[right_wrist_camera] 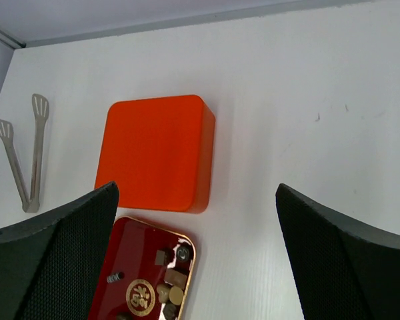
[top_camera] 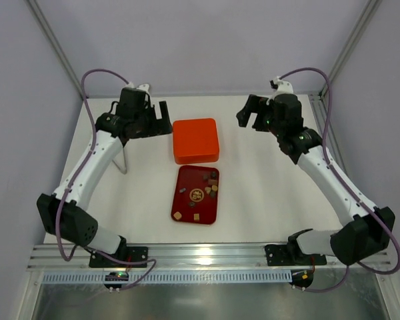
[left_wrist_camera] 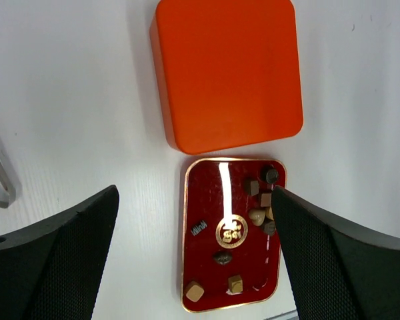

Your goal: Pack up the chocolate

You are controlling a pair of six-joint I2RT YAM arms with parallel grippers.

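Note:
The chocolate (top_camera: 207, 187) is several small dark brown and tan pieces lying loose on a dark red tray (top_camera: 187, 210) in the middle of the table. Most pieces cluster at the tray's far right corner (left_wrist_camera: 261, 200); two tan cubes (left_wrist_camera: 195, 291) sit near its front edge. An orange square box (top_camera: 196, 140) stands just behind the tray, its smooth top showing. My left gripper (top_camera: 157, 123) hangs open to the left of the box, holding nothing. My right gripper (top_camera: 251, 120) hangs open to the box's right, holding nothing. The chocolate (right_wrist_camera: 170, 287) lies at the right wrist view's lower left, by the left finger.
Metal tongs (top_camera: 123, 160) lie on the white table left of the box, under the left arm; they also show in the right wrist view as tongs (right_wrist_camera: 23, 153). The table's back edge meets a grey wall (right_wrist_camera: 187, 17).

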